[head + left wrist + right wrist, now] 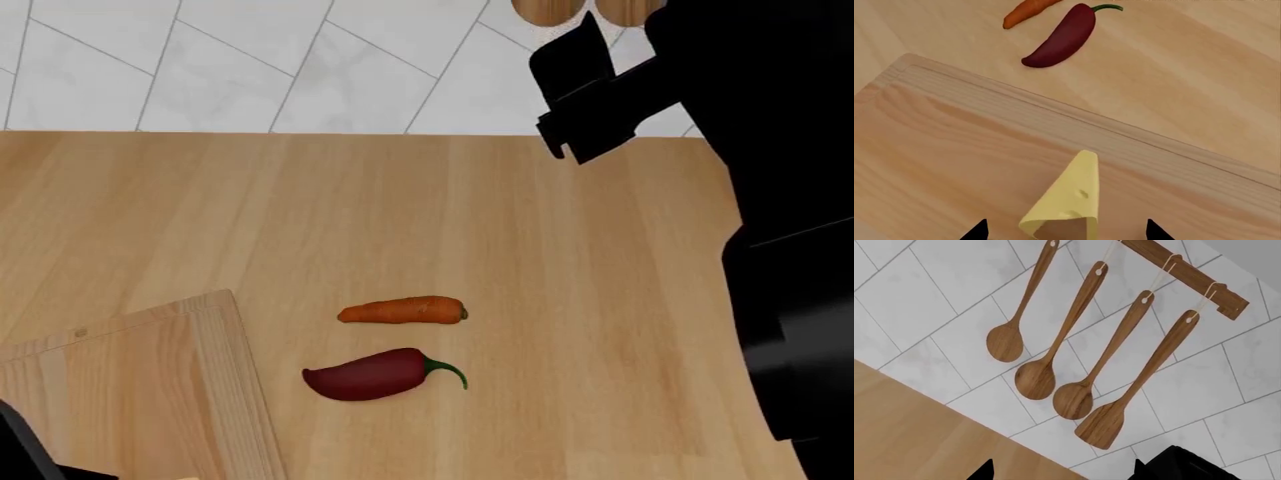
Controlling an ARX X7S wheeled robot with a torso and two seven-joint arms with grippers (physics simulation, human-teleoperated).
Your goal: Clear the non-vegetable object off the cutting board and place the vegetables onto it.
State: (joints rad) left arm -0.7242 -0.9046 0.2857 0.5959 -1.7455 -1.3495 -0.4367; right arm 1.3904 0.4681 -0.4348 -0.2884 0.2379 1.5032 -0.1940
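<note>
The cheese wedge point(1066, 200) lies on the cutting board point(120, 400), which sits at the near left of the counter point(587, 300). To its right, off the board, the carrot point(402, 311) lies just behind the chili pepper point(374, 374)

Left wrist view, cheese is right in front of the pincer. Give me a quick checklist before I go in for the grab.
1. Cheese wedge on the cutting board: ok, it lies on the board, not yet cleared.
2. Left pincer lined up: ok, the wedge sits between the two fingertips.
3. Left pincer open: ok, the tips stand wide on either side of the wedge.
4. Contact with the cheese: none; a clear gap shows between each tip and the wedge.
5. Carrot and chili pepper out of the way: ok, both lie on the table beside the board.
6. Right pincer clear: ok, raised, facing the wall spoons.
</note>
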